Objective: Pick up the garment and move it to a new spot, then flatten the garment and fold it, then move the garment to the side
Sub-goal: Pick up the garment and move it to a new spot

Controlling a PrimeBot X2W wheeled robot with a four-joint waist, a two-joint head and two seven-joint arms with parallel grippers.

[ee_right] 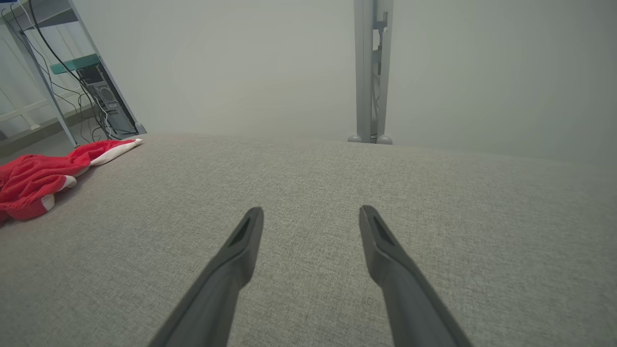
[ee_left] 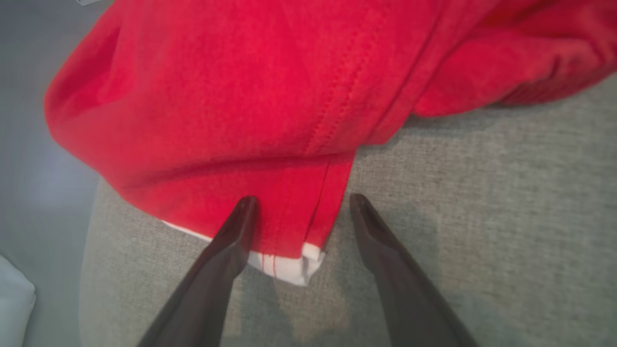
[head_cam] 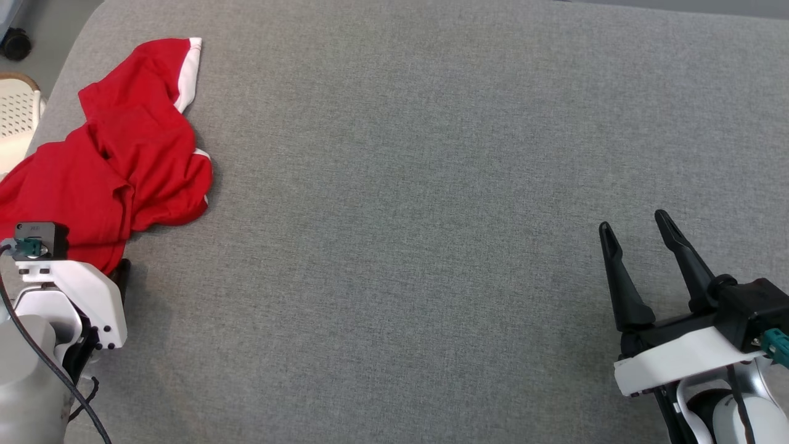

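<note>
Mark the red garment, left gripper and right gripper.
red garment (head_cam: pixel 132 154): head view, middle of the crumpled cloth.
left gripper (ee_left: pixel 302 198): left wrist view, midway between fingertips.
right gripper (head_cam: pixel 632 219): head view, midway between fingertips.

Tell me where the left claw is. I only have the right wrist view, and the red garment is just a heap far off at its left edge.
Observer: The left claw is down at the garment, with a white-trimmed hem corner between its fingers.
Operator: Has it closed on the cloth?
Observer: No. Its jaws stand open, and the corner lies loose on the grey surface.
Operator: Is all of the garment on the surface?
Observer: Seemingly not. In the left wrist view, part of it reaches out past the surface's edge.
</note>
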